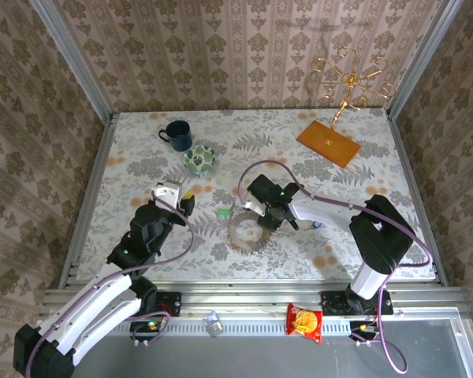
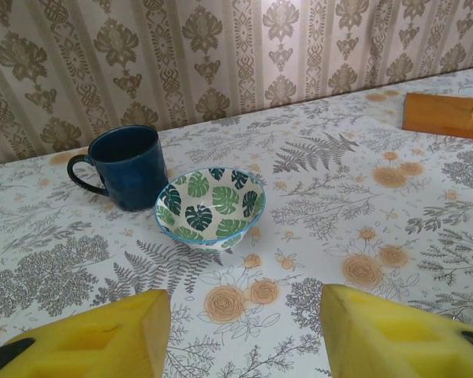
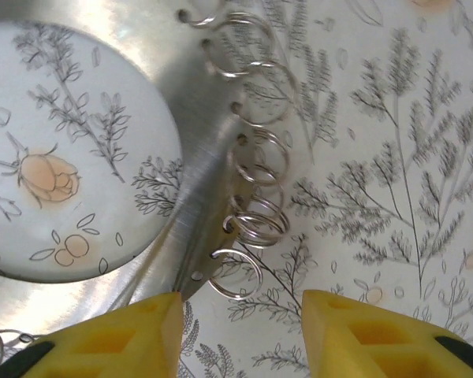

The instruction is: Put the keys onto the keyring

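Lying flat near the middle of the table (image 1: 134,157), under the right gripper (image 3: 238,303) whose jaws stand parted and empty, the keyring (image 3: 197,205) looks thin, stiff and slick, probably best pinched across its band clear of the loops (image 3: 256,223); the left gripper (image 2: 244,315) is wide and empty too.

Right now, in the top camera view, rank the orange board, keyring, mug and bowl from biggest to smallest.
1. orange board
2. keyring, partly hidden
3. mug and bowl: they look about alike, so I won't rank them.
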`<state>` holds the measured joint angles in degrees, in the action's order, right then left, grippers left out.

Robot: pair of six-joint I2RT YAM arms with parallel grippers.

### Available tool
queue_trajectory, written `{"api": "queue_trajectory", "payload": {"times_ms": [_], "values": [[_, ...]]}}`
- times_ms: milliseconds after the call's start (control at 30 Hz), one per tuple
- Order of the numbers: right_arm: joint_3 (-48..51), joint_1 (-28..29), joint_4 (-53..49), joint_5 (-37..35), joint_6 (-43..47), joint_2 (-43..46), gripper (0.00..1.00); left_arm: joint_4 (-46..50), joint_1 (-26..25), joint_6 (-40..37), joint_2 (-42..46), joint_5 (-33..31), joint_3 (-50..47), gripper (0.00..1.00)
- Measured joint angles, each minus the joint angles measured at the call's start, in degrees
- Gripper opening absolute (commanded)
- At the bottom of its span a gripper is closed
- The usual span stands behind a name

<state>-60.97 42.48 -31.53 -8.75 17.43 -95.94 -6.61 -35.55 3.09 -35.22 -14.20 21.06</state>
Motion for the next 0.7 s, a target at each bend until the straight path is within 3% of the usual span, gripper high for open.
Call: {"api": "queue_trajectory", "payload": {"times_ms": [100, 233, 467, 700], "values": [[1.92, -1.27, -0.04, 2.45, -6.05, 5.38, 0.46, 0.52, 0.00, 0.00, 0.11, 0.02, 0.00, 0.54], [2.99, -2.78, -1.97, 7.61, -20.44, 13.33, 0.36, 0.61, 0.00, 0.42, 0.09, 0.02, -0.04, 0.53], [11.87, -3.61, -0.28, 19.21, -46.18, 15.15, 0.34, 0.57, -0.02, 2.10, -1.46, 0.68, -0.04, 0.53], [16.52, -3.63, 1.62, 23.45, -55.30, 15.19, 0.26, 0.57, -0.04, 2.99, -2.71, 1.29, -0.04, 0.53]]}}
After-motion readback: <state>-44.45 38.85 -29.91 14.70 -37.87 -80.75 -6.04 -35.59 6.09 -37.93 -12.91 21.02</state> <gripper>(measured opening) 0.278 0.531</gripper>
